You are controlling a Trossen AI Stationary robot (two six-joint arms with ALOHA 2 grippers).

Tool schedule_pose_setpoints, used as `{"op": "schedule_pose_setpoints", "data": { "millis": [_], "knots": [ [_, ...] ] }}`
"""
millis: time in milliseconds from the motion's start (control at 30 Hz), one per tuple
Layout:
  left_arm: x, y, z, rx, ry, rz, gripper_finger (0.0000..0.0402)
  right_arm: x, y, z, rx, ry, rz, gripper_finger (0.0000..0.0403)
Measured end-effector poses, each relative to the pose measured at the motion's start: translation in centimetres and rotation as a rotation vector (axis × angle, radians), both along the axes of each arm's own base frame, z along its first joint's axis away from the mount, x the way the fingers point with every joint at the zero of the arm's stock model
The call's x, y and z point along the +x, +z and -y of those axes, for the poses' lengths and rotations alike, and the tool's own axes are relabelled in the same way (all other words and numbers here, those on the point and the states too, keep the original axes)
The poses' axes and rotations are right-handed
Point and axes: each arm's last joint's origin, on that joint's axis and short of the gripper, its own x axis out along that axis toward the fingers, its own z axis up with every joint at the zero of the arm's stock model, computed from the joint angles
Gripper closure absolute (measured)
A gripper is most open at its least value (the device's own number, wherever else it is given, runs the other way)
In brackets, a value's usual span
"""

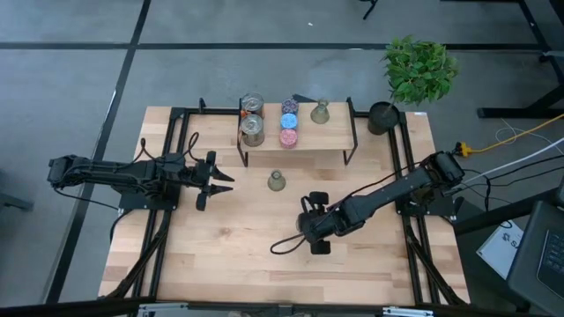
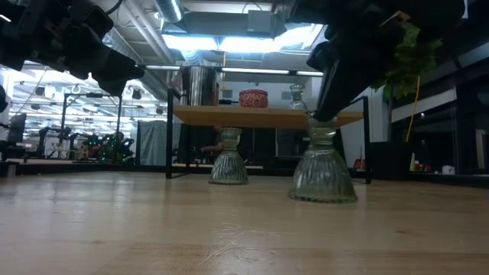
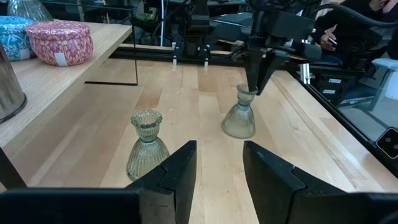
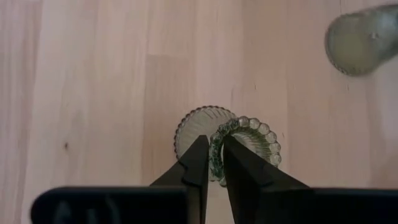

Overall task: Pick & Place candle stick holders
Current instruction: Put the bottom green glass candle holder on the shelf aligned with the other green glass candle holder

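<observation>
My right gripper [image 1: 314, 227] is still slightly open around the rim of an olive-green glass vase-shaped candle stick holder [image 2: 322, 172] near the table's middle; my wrist hides the holder in the high view. A second green holder [image 1: 276, 180] stands on its base on the table, in front of the shelf [image 1: 295, 151]. On the shelf stand two silvery cans [image 1: 252, 117], three speckled-top round holders [image 1: 289, 121] and a third green holder [image 1: 320, 112]. My left gripper [image 1: 218, 180] is open and empty, level above the table, left of the free holder. My right gripper has the holder's beaded rim [image 4: 216, 155] between its two fingers, not yet pinched, one finger [image 4: 239, 168] over the mouth and one [image 4: 198, 165] outside the neck. The fingers come from above, pointing down. The holder stands upright, and its flared base [image 2: 322, 192] appears to rest on the table.
A black pot [image 1: 383, 116] with a green plant [image 1: 419, 66] stands at the table's far right corner. The shelf's black frame legs [image 1: 352, 145] stand beside the free holder. Bare wood lies toward the near edge [image 1: 264, 273]. A person's hand [image 3: 326, 38] shows beyond the table.
</observation>
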Motion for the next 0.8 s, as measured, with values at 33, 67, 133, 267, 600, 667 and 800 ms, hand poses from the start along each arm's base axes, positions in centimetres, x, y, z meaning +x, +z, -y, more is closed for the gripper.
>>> {"op": "schedule_pose_setpoints", "data": {
  "millis": [33,67,133,267,600,667,800],
  "knots": [
    [0.0,0.0,0.0,0.0,0.0,0.0,0.0274,-0.08,-0.01,0.04,-0.003,-0.002,-0.008,0.0359],
    [0.0,0.0,0.0,0.0,0.0,0.0,0.0274,-0.16,-0.02,0.08,-0.008,-0.003,-0.016,0.0359],
    [0.0,0.0,0.0,0.0,0.0,0.0,0.0274,-0.27,-0.04,0.12,-0.015,-0.004,-0.027,0.0359],
    [0.0,0.0,0.01,0.0,0.0,0.0,0.0274,-0.39,-0.06,0.13,-0.02,-0.002,-0.037,0.0359],
    [0.0,0.0,0.0,0.0,0.0,0.0,0.0274,-0.64,-0.11,-0.28,-0.064,0.017,-0.027,0.0359],
    [0.0,0.0,0.01,0.0,0.0,0.0,0.0274,-0.58,-0.1,-0.31,-0.061,0.017,-0.019,0.0359],
    [0.0,0.0,0.0,0.0,0.0,0.0,0.0274,-0.44,-0.08,-0.38,-0.047,0.001,-0.003,0.0359]
  ]
}}
